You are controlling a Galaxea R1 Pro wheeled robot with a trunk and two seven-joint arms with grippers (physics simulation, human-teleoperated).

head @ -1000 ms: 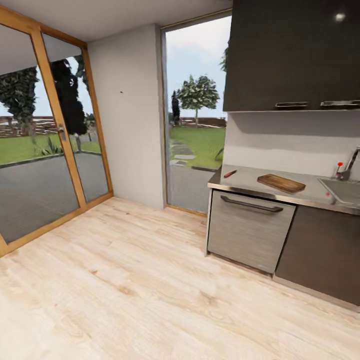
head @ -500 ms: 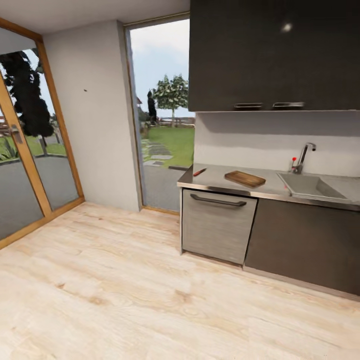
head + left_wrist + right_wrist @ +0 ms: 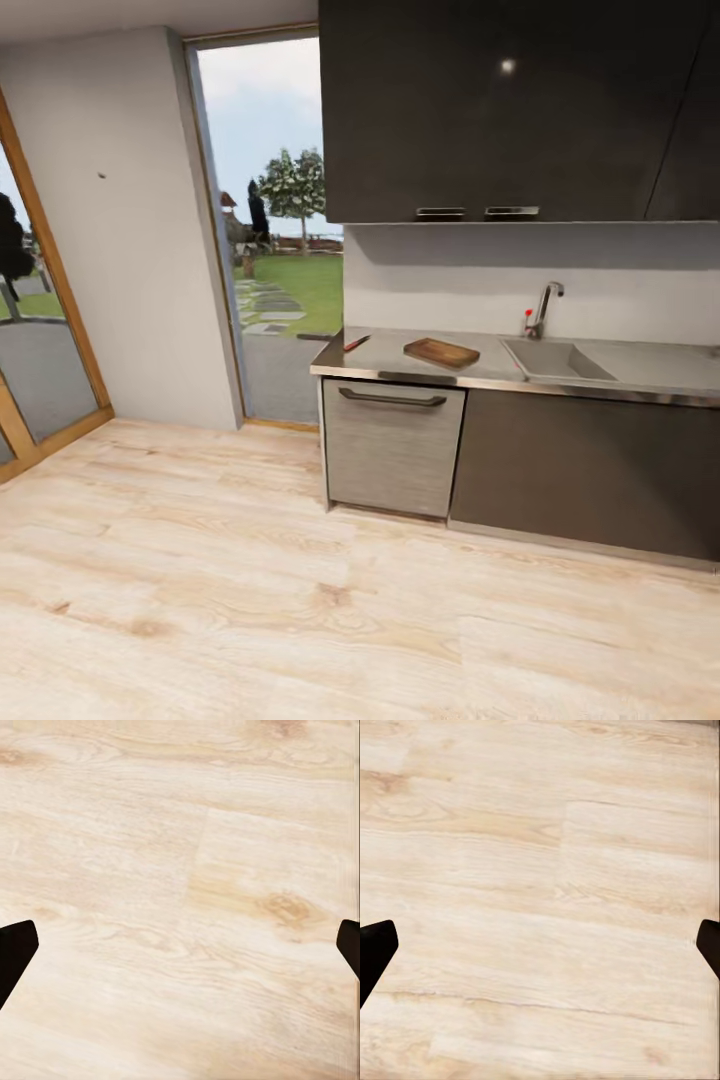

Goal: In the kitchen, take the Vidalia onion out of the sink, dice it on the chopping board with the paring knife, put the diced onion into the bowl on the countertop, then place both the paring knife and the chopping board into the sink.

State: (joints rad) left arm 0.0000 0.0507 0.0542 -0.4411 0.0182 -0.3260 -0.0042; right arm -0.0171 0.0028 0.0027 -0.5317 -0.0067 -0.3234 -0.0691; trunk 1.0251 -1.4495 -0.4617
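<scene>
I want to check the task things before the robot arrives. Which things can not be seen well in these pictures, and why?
- Vidalia onion: the head view sees the sink at a shallow angle, so most of the basin floor is hidden by its front wall.
- Bowl: not made out on the countertop; the right edge cuts the counter off.
- Paring knife: too small to tell the blade from the handle.
- Chopping board: its surface detail is too small.

pale wood floor, tall window onto lawn, wood-framed glass door
</scene>
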